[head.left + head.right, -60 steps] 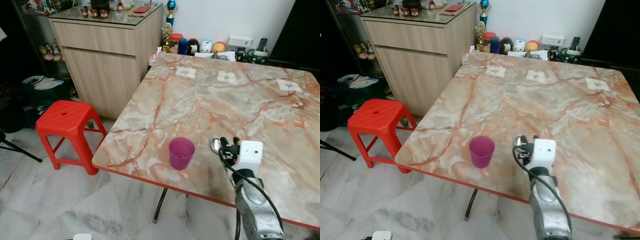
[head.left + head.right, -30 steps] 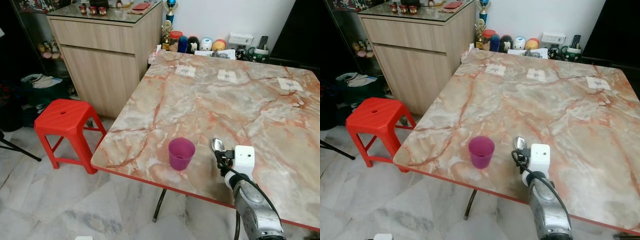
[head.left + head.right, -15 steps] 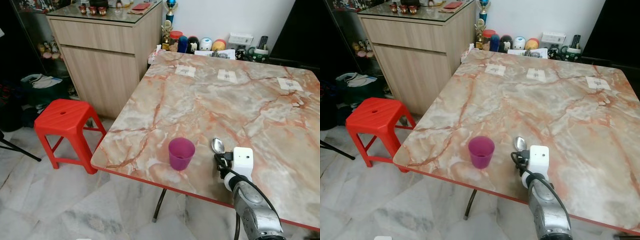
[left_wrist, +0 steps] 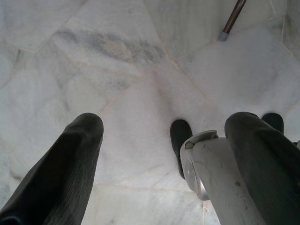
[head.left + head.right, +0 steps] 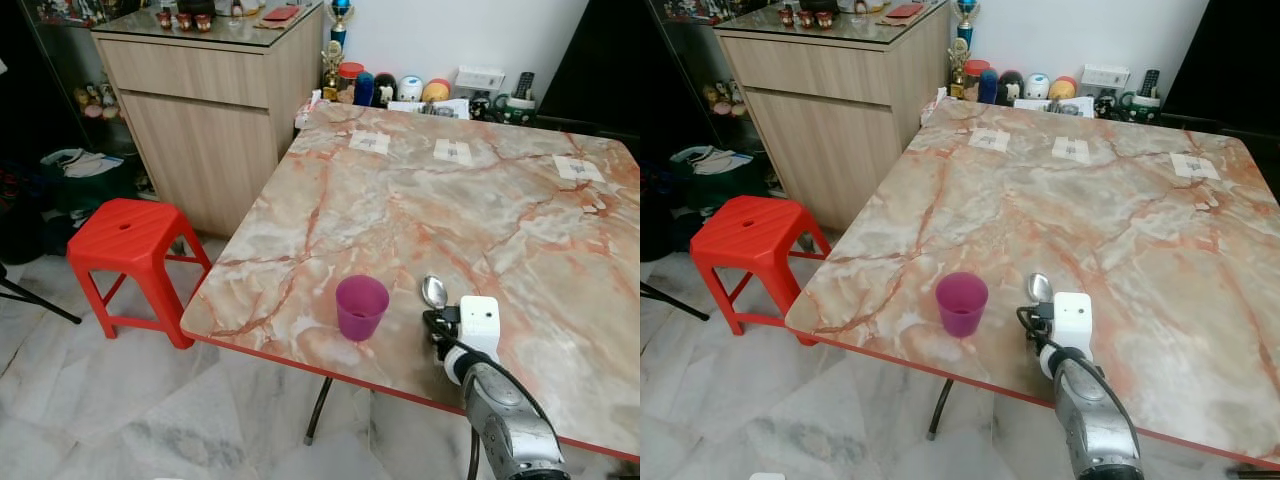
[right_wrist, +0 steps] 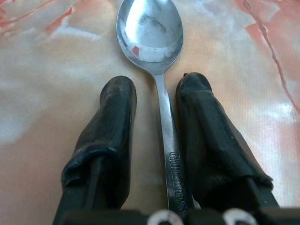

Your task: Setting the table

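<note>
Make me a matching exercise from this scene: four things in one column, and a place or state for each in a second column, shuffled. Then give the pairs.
Things:
1. cup
2. spoon
3. stool
4. left end effector

Places or states:
A. on the floor, to the left of the table
B. hanging over the marble floor, fingers apart
C. upright near the table's front edge, left of the spoon
D. lying on the table, handle between the fingers of the right end effector

Pairs: 1-C, 2-D, 3-A, 4-B
</note>
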Motion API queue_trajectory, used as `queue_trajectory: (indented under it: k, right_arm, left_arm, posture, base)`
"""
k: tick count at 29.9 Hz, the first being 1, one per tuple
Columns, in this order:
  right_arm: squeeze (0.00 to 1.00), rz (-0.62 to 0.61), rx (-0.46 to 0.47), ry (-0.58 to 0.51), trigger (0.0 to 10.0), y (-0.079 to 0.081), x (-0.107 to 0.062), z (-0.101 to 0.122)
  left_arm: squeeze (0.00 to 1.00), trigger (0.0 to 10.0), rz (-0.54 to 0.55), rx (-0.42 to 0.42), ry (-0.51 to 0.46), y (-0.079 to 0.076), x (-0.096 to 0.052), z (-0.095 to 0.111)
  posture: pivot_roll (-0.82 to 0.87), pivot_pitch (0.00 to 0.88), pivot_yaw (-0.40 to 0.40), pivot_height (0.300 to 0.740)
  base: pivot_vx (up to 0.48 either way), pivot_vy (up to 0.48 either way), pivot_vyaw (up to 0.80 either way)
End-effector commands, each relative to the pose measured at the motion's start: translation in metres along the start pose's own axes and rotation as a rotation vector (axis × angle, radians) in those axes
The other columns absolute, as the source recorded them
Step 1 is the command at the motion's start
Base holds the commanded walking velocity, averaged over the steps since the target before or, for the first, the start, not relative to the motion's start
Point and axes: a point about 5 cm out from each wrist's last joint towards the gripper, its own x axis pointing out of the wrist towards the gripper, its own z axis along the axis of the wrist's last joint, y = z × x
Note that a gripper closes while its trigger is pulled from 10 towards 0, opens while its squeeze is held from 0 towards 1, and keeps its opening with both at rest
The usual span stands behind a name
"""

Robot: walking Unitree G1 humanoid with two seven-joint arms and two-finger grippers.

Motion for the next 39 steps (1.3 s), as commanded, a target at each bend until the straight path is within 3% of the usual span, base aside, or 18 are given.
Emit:
queue_trajectory:
  k: [1,22,26,28,34,39]
  right_arm:
    - [0.00,-0.003,-0.012,0.072,0.0,-0.001,-0.001,-0.014]
    - [0.00,0.004,-0.011,0.074,0.0,0.007,-0.001,-0.017]
    - [0.00,-0.008,0.000,0.021,0.0,0.008,-0.001,-0.012]
    - [0.00,-0.037,-0.024,-0.152,10.0,0.006,-0.004,0.010]
    - [0.00,-0.098,-0.034,-0.338,10.0,0.000,-0.011,0.036]
    - [0.00,-0.100,-0.010,-0.470,10.0,-0.006,-0.022,0.053]
  left_arm:
    - [0.00,10.0,-0.008,-0.003,0.036,0.000,-0.002,-0.008]
    - [0.00,10.0,-0.021,-0.020,0.027,-0.002,-0.002,-0.007]
    - [0.00,10.0,-0.022,-0.021,0.030,-0.002,-0.002,-0.007]
    - [0.00,10.0,-0.020,-0.024,0.033,-0.003,-0.002,-0.008]
    - [0.00,10.0,0.021,-0.095,0.034,0.001,-0.002,-0.009]
    - [0.00,10.0,0.029,-0.080,0.030,0.006,-0.003,-0.008]
  posture:
    - [0.04,0.095,-0.022,0.740]
    - [0.04,0.104,-0.026,0.740]
    - [0.04,0.105,-0.027,0.740]
    - [0.04,0.106,-0.028,0.740]
    - [0.04,0.107,-0.034,0.740]
    - [0.04,0.110,-0.037,0.740]
  base:
    - [0.000,0.000,0.00]
    - [0.000,0.000,0.00]
    - [0.000,0.000,0.00]
    - [0.000,0.000,0.00]
    - [0.000,0.000,0.00]
    - [0.000,0.000,0.00]
